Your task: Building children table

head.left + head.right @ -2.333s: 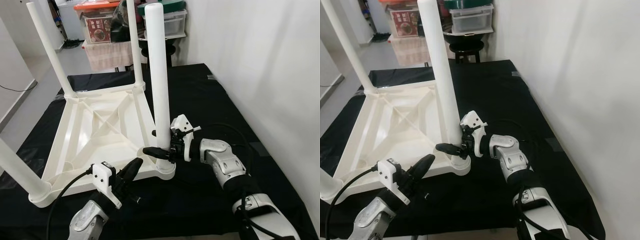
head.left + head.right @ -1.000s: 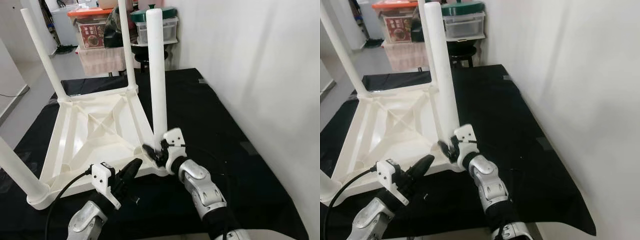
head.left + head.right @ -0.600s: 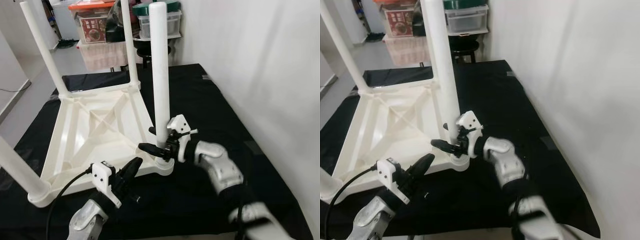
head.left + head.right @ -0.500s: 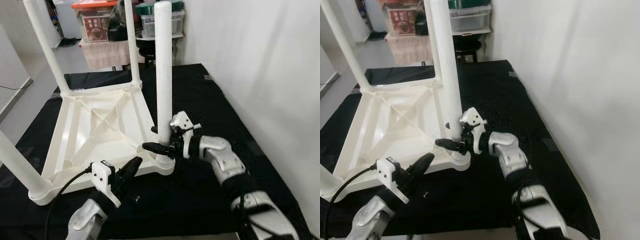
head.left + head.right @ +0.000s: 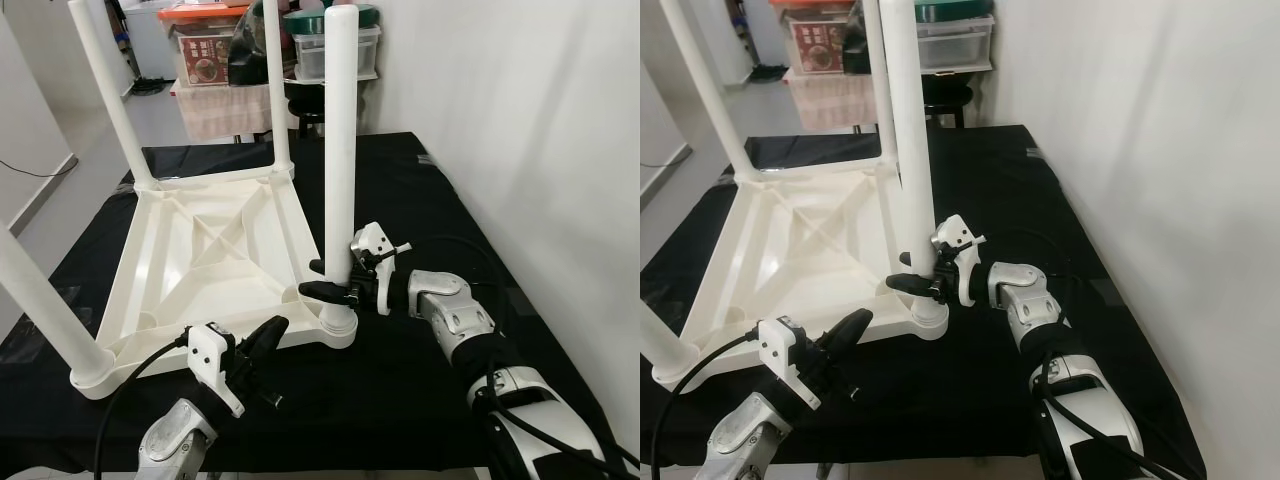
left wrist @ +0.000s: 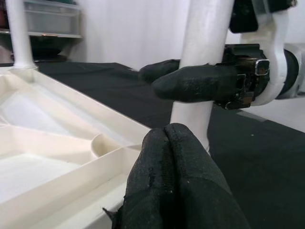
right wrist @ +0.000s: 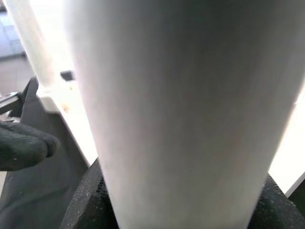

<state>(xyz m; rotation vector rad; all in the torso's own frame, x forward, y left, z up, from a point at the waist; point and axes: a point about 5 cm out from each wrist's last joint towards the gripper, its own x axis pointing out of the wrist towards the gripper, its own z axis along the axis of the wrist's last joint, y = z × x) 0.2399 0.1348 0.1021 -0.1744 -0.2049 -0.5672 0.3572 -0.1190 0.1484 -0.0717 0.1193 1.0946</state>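
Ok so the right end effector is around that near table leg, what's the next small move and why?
Probably another small twist of the near leg into its corner socket. The right end effector is clamped low on the leg, which stands upright on the upturned tabletop, while the left end effector hovers shut near the rim.
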